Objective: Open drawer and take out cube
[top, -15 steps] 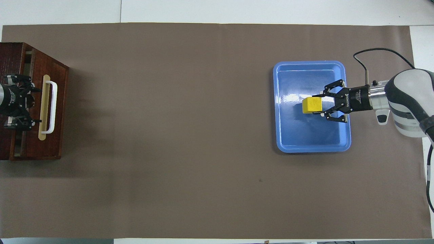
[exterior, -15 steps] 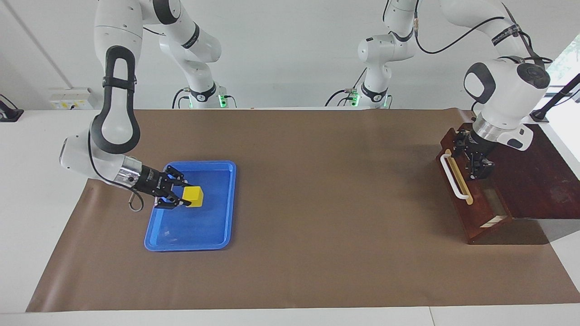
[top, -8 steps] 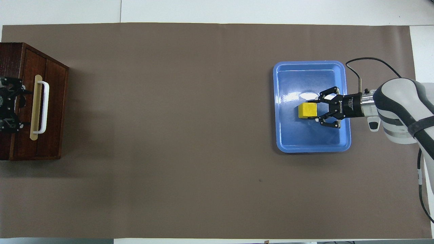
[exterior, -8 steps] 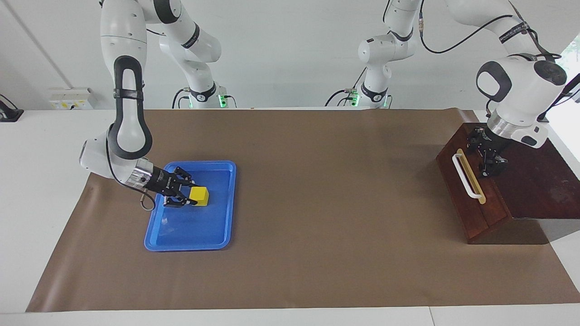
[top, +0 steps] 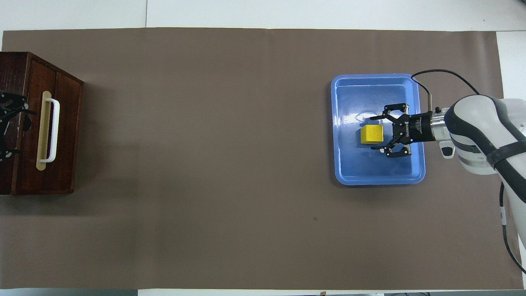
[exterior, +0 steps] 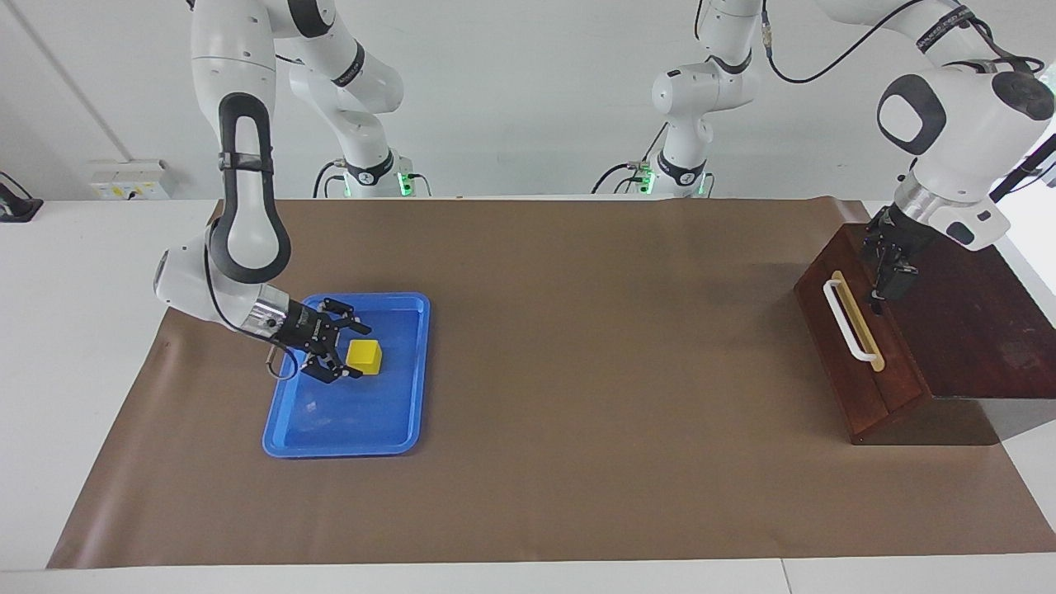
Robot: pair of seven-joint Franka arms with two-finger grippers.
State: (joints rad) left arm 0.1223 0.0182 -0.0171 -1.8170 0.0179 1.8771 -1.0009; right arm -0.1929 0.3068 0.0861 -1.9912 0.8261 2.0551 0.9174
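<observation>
The yellow cube [exterior: 367, 356] rests on the floor of the blue tray [exterior: 388, 429]; it also shows in the overhead view [top: 370, 135]. My right gripper [exterior: 356, 353] is open, with its fingers spread on either side of the cube and not pressing it [top: 374, 134]. The dark wooden drawer [exterior: 862, 375] with its white handle [exterior: 848, 322] is shut, flush in the cabinet [exterior: 982, 330]. My left gripper [exterior: 881, 290] is open over the cabinet's top, just above the drawer's front edge, and only partly shows in the overhead view [top: 5, 125].
The blue tray [top: 378, 180] lies toward the right arm's end of the brown mat [top: 246, 164]. The cabinet [top: 16, 65] stands at the left arm's end. The right arm's cable loops over the tray's edge.
The drawer went from open to shut and my left gripper rose off it. My right gripper lowered the cube into the tray and spread its fingers off it.
</observation>
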